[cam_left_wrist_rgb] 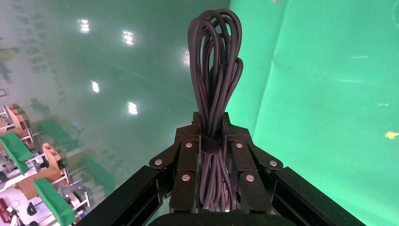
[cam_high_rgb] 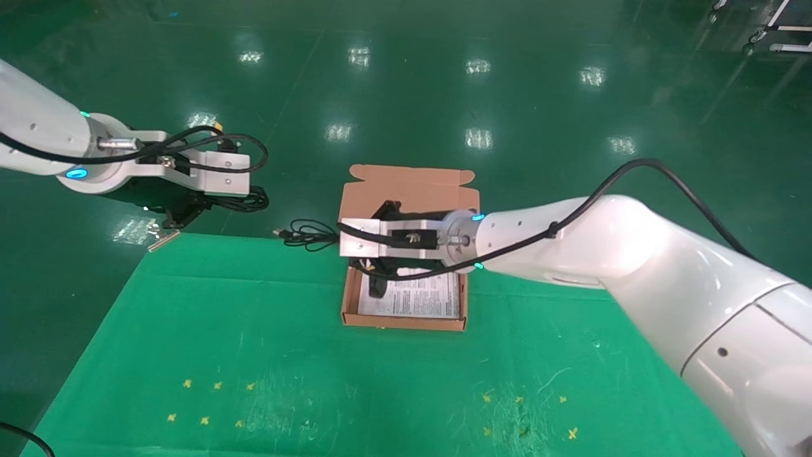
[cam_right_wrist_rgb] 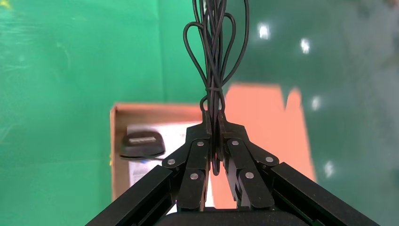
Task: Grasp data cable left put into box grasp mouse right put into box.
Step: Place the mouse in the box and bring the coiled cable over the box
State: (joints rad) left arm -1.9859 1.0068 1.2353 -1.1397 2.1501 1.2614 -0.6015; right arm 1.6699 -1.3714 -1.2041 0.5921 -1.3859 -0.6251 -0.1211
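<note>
Clearly neither item has been released into the box (cam_high_rgb: 355, 303) yet, though both are in hand. The left tool (cam_left_wrist_rgb: 211, 141) is clamped on the middle of the data cable (cam_left_wrist_rgb: 214, 70), whose thick black loops stick out beyond the fingertips; in the head view this tool (cam_high_rgb: 184, 212) hangs off the far left edge of the table (cam_high_rgb: 254, 355), above the floor and well apart from the box, with the cable bundle (cam_high_rgb: 244, 202) trailing beside it. The right tool (cam_right_wrist_rgb: 214, 129) is pinched on the thin cord (cam_right_wrist_rgb: 214, 56) of the mouse (cam_right_wrist_rgb: 142, 144), not on the mouse body. The mouse dangles over the box's near left corner, above the printed white sheet (cam_high_rgb: 425, 298); I cannot tell whether it already touches the sheet. In the head view the cord's free end and USB plug (cam_high_rgb: 279, 233) hang out past the box's left wall, over the table's far edge.

As I judge it, the mouse step is close to finishing and the cable's delivery remains whole.

The right arm reaches across from the right, its forearm roughly level, its tool (cam_high_rgb: 371, 254) above the open box with the flap lid (cam_high_rgb: 409, 187) standing behind it. The left arm comes in from the left, also roughly level, wrist pointing toward the box.
</note>
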